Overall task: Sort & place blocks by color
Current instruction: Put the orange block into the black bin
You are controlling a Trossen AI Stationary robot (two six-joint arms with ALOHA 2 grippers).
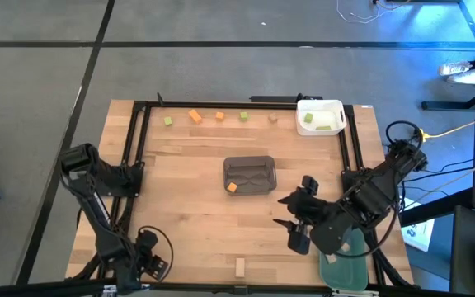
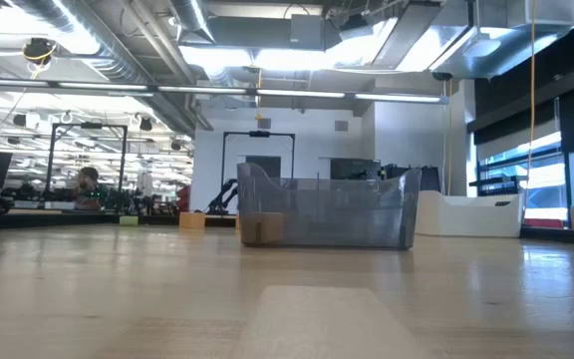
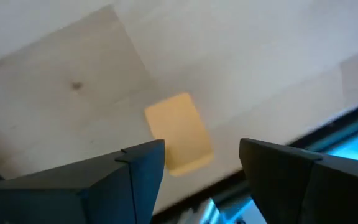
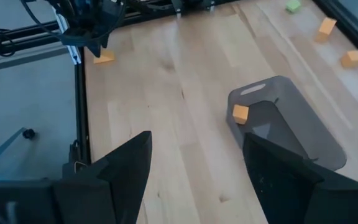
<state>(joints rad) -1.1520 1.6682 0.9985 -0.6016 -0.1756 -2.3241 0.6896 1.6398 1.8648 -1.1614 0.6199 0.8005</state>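
A: We are working in an open workshop on a pale wooden counter. A grey tray stands at its centre with one orange block inside, at the near left corner. A white tray at the far right holds green blocks. A row of loose blocks, orange, green and tan, lies along the far edge. One tan bar lies at the near edge.

B: Where do we find the hands?

A: The right hand hovers near and to the right of the grey tray, fingers apart and holding nothing. The left hand is low at the near left, fingers also apart and empty, with an orange block lying on the counter just beyond its fingertips.

B: How do we do this step well?

A: In our judgement the next pick is a loose block. We centre it between the fingers, come straight down, then close on two flat faces.

B: What can we not confirm?

A: A green tray at the near right is mostly hidden under the right arm. The low view shows no hand.
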